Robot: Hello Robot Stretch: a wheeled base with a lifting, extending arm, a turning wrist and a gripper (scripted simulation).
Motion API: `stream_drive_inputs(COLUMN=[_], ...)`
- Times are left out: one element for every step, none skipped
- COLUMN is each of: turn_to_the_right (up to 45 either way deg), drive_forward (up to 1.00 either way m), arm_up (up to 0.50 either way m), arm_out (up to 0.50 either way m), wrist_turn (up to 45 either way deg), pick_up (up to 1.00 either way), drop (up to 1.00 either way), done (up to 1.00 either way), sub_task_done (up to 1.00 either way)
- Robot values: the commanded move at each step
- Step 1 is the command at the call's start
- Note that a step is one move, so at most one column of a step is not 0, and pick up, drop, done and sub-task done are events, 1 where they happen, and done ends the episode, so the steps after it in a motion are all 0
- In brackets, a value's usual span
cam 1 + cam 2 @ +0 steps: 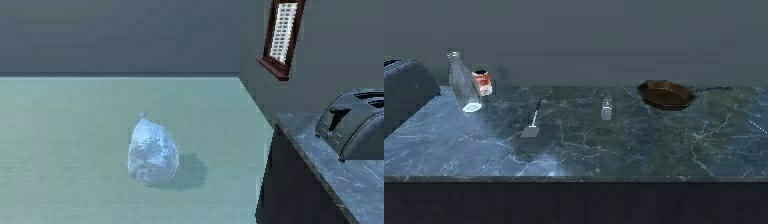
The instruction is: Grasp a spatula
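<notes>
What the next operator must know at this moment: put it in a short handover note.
Spatula: lies flat on the dark marble counter, left of the arm side view's middle, blade nearer, handle pointing away, apart from the other things.
Nearby: toaster at the counter's left end, glass bottle and small jar beyond it, shaker and pan to the right.
Done: the robot stands alongside the counter.
Left: reach out and grasp the spatula, not yet lifted.

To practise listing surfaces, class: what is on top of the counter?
On the counter are a toaster, bottle, jar, spatula, shaker and pan. The toaster covers whatever is behind it.
</notes>
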Motion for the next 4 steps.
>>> stream_drive_inputs(turn_to_the_right=[0.0, 0.0, 0.0, 0.0], drive_forward=[0.0, 0.0, 0.0, 0.0], arm_up=[0.5, 0.38, 0.0, 0.0], arm_out=[0.0, 0.0, 0.3, 0.0], wrist_turn=[0.0, 0.0, 0.0, 45.0], pick_up=[0.0, 0.0, 0.0, 0.0], drop=[0.0, 0.0, 0.0, 0.0], done=[0.0, 0.0, 0.0, 0.0], sub_task_done=[0.0, 0.0, 0.0, 0.0])
